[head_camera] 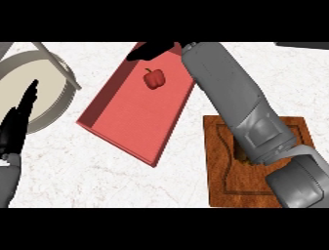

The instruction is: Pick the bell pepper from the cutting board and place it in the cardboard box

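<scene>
A small red bell pepper [153, 78] lies inside the shallow red box [131, 122], near its far end. My right forearm stretches from the lower right across the wooden cutting board [297, 128] to the box's far edge. There my right hand [151, 50] hovers just beyond the pepper with its fingers relaxed, open and apart from the pepper. Something dark brown shows on the board beside the forearm, and the forearm hides the board's middle. At the left edge my left hand [14, 128] rests open with its fingers pointing up.
A round grey pot [59, 66] with a pale inside stands at the far left, partly behind my left hand. A dark object [318, 45] shows at the top right corner. White marbled counter lies between the box and the board.
</scene>
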Robot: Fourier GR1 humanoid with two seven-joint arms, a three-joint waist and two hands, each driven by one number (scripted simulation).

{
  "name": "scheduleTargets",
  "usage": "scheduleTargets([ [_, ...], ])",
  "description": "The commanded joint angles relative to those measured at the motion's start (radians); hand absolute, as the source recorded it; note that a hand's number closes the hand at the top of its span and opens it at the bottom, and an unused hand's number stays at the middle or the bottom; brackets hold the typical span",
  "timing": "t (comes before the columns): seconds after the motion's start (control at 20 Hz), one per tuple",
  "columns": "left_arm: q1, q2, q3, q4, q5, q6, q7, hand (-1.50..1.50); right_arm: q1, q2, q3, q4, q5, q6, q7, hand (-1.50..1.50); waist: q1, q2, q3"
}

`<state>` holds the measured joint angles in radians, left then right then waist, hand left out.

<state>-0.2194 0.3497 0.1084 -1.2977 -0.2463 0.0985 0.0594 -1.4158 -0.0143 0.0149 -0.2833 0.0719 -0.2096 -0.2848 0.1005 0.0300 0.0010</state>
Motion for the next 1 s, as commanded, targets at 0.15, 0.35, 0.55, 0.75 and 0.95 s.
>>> scheduleTargets([
  [0.15, 0.030, 0.002, 0.015, -0.028, 0.001, 0.006, 0.020, 0.00, 0.012, -0.129, -0.090, 0.056, -0.061, 0.128, -0.083, -1.50, -0.036, -0.006, -0.001],
  [0.35, 0.020, 0.005, 0.035, 0.031, 0.012, -0.001, -0.018, 0.00, 0.055, -0.218, -0.104, 0.081, -0.061, 0.187, -0.125, -1.50, -0.052, -0.006, -0.001],
  [0.55, 0.057, -0.013, 0.023, -0.019, 0.015, -0.003, 0.005, 0.00, 0.088, -0.337, -0.101, 0.111, -0.044, 0.278, -0.155, -1.50, -0.042, -0.004, 0.000],
  [0.75, 0.043, -0.006, 0.027, -0.018, -0.001, 0.008, 0.003, 0.00, 0.138, -0.412, -0.092, 0.126, -0.025, 0.374, -0.224, -1.50, -0.040, -0.001, 0.000],
  [0.95, 0.046, -0.020, 0.024, -0.007, -0.013, 0.025, -0.008, 0.00, 0.170, -0.476, -0.062, 0.137, 0.011, 0.472, -0.260, -1.50, -0.046, -0.003, 0.001],
])
